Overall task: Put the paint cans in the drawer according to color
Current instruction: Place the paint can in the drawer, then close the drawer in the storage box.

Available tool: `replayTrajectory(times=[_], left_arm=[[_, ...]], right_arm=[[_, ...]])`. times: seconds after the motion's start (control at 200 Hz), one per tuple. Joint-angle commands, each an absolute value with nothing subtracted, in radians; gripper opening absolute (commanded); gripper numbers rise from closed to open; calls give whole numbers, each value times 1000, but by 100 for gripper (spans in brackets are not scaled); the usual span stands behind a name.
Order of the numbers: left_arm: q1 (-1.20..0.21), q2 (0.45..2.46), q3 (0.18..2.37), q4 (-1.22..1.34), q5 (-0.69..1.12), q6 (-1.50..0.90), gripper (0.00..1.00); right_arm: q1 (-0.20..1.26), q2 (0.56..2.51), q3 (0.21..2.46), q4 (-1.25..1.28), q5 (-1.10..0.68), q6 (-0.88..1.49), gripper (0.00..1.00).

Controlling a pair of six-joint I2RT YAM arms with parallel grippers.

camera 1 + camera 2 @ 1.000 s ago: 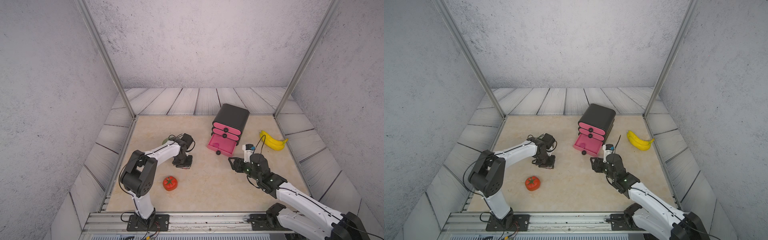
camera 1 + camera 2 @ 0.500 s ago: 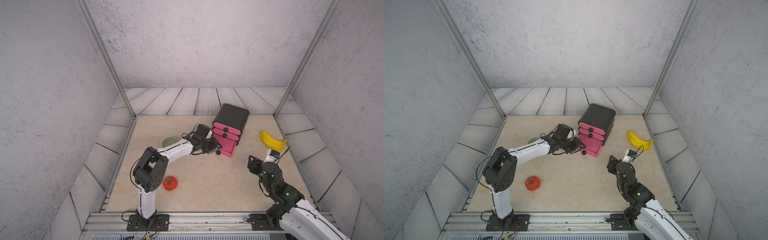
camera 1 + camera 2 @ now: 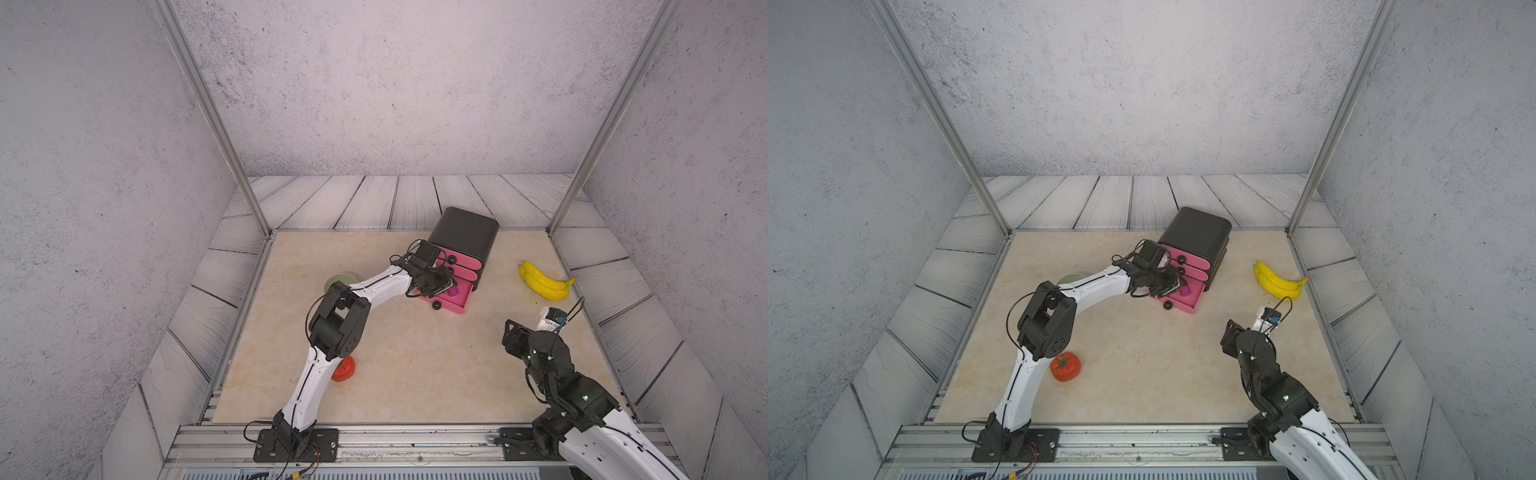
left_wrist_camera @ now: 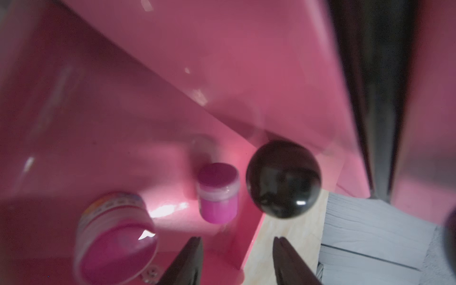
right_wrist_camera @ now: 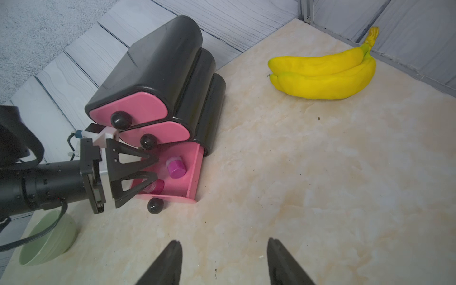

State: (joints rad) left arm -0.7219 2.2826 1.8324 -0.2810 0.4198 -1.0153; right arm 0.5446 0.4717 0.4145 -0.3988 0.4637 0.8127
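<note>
The drawer (image 3: 465, 232) is a black cabinet with three pink fronts; its bottom tray (image 5: 191, 172) is pulled out. Two magenta paint cans are inside. One lies on its side. The other also lies on its side (image 4: 116, 237) (image 5: 156, 186), close to one finger of my left gripper. My left gripper (image 4: 237, 240) (image 5: 155, 167) (image 3: 442, 282) (image 3: 1177, 284) hangs open over the tray with nothing between its fingers. My right gripper (image 5: 223, 241) (image 3: 515, 334) (image 3: 1231, 338) is open over bare table, well to the front right of the drawer.
A pale green bowl (image 3: 340, 280) (image 5: 47, 244) sits left of the drawer, partly under my left arm. A red tomato (image 3: 1065, 365) lies near the left arm's base. Yellow bananas (image 3: 544, 282) (image 5: 323, 74) lie at the right, near the wall. A black knob (image 4: 283, 182) hangs just above the tray.
My left arm swung from the table beside the bowl over to the pulled-out tray, and its jaws have parted. My right arm drew back from the drawer toward the front right.
</note>
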Motion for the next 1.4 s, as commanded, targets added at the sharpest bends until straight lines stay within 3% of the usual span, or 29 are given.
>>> replayTrajectory(times=[0.0,0.255,0.515,0.701,0.871,1.041,1.396], left_arm=[[-732,2262,1859,-310,461,-1015,55],[-721,2008,1699,-316,403,-822,55],[-689,1598,1253,-277,221,-465,58],[-584,1471,944,-97,344,-578,59],[-557,1538,849,72,505,-732,58],[-558,1721,830,315,621,-919,52],[-593,2047,1040,468,749,-1034,46]], right_arm=[[543,463,439,-425,475,802,59],[542,471,384,-243,327,782,59],[539,501,298,-66,220,838,59],[497,680,287,63,76,901,58],[422,903,307,206,-111,968,58],[384,1035,316,270,-163,1021,58],[324,902,254,183,-106,1048,58]])
